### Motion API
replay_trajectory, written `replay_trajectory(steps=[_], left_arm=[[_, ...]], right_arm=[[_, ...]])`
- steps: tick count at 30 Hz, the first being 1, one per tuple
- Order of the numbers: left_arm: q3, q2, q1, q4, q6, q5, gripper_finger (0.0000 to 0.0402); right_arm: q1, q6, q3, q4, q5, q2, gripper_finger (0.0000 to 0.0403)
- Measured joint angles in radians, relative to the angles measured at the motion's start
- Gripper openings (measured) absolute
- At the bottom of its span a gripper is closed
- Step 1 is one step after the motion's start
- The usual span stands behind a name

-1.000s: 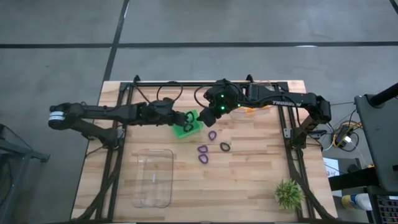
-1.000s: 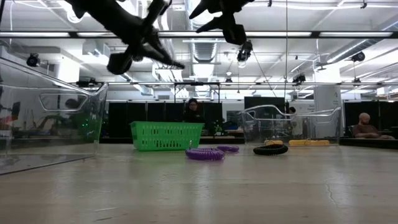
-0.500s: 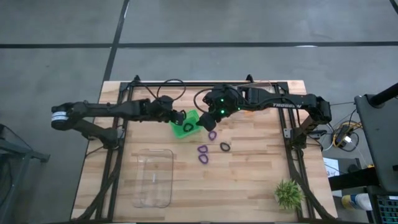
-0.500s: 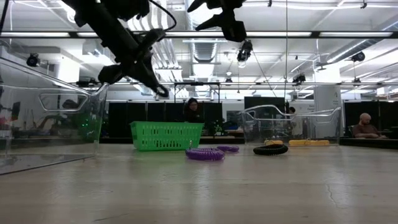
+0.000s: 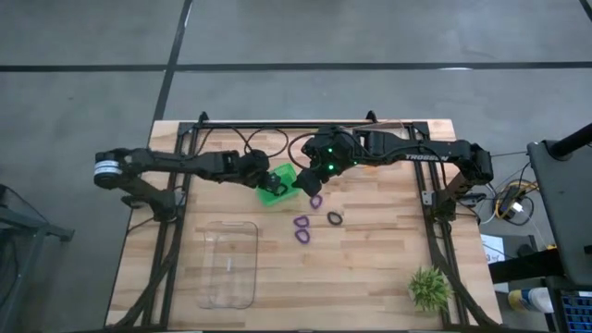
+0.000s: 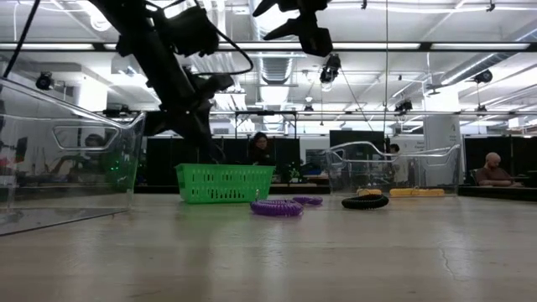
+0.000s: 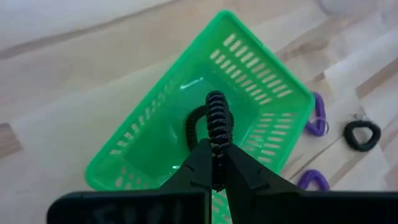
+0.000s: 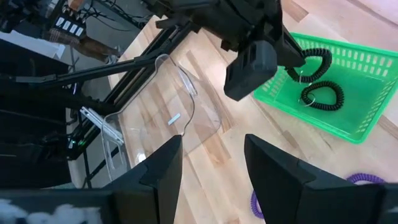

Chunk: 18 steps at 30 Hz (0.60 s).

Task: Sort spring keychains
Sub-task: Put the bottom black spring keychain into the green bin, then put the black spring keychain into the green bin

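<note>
You will find the clear plastic tray (image 5: 228, 263) on the left half of the counter (image 5: 370, 268), well apart from the green basket (image 5: 277, 184), and the small green plant (image 5: 429, 288) near the right front corner. Your left gripper (image 7: 216, 174) hangs over the basket, its fingers pinched narrow on a black coiled keychain (image 7: 214, 127) that dangles above the basket floor; a second black keychain (image 8: 323, 95) already lies inside. Your right gripper (image 8: 211, 158) hovers beside the basket with its fingers apart and nothing between them. Three purple keychains (image 5: 302, 228) and one black keychain (image 5: 334, 218) lie loose on the counter just beside the basket.
</note>
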State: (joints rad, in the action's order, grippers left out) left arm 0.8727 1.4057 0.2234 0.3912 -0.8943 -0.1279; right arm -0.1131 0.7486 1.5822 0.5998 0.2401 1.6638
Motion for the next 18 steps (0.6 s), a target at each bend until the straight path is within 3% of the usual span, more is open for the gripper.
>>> replay_trajectory(steps=[11, 18], left_arm=[[0.056, 0.032, 0.000, -0.005, 0.029, 0.034, 0.0121], [0.073, -0.037, 0.000, -0.009, 0.029, 0.059, 0.0141]], right_arm=[[0.004, -0.001, -0.007, 0.034, -0.005, 0.000, 0.0166], [0.030, -0.001, -0.013, 0.213, -0.009, 0.000, 0.0166]])
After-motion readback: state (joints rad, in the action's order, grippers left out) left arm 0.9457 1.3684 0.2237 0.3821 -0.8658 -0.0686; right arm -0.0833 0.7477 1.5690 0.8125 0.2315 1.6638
